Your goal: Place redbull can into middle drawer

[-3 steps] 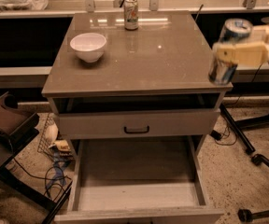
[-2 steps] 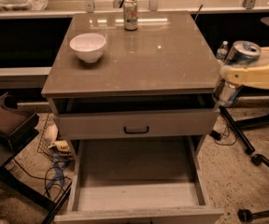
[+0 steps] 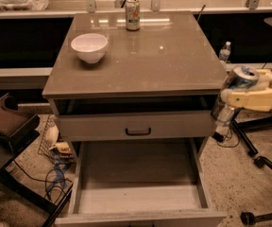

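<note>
- Blue-and-silver: logged the redbull can (image 3: pixel 242 77) lower than a second ago, taken from well above the level of the tabletop (image 3: pixel 140 65) down to a little above it.
- Noted a slight outward drift as well; now hanging in the air off the cabinet's right flank, tilted, silver top leaning right.
- Found no change elsewhere: white bowl (image 3: pixel 89 46) and green-and-orange can (image 3: pixel 132 14) in place on the tabletop.
- Judged as the carry-down step: height being lost toward the middle drawer (image 3: pixel 136 197), pulled out at the bottom with a bare floor.
- Not yet over that drawer; well to the right of its side wall and above it, so probably needs a leftward, forward and further downward move.
- Watch the drawer front with the black handle (image 3: pixel 138 126) and the tabletop corner, both near the likely path.
- Recorded the cream tool (image 3: pixel 233 97) reaching in from the right, fingers clamped narrow around the can's middle; touching nothing else as far as visible.
</note>
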Tool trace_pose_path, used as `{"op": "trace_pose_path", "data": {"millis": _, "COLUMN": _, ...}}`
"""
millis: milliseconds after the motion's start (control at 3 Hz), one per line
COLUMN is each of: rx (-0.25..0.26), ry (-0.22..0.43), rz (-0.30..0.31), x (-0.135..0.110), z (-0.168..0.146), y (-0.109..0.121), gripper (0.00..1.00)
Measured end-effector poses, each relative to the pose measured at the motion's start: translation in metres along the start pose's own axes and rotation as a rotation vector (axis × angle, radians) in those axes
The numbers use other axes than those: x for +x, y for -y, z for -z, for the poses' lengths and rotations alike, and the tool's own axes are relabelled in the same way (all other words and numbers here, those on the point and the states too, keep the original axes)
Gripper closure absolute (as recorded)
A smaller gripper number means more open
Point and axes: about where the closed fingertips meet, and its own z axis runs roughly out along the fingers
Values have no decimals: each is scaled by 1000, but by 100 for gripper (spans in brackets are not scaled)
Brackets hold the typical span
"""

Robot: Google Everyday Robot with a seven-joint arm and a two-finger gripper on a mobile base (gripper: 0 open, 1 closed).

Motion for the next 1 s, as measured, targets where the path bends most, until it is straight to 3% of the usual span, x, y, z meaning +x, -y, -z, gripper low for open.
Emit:
{"op": "trace_pose_path", "data": {"millis": 333, "rx": -28, "ry": 14, "rz": 8, "x": 21, "z": -16, "y": -1, "gripper": 100}}
{"op": "trace_pose_path", "data": {"millis": 667, "rx": -70, "ry": 67, "rz": 60, "x": 87, "z": -48, "y": -5, "gripper": 100}}
{"op": "trace_pose_path", "data": {"millis": 1000, "rx": -83, "ry": 47, "rz": 126, "x": 150, "z": -73, "y": -7, "gripper": 100}}
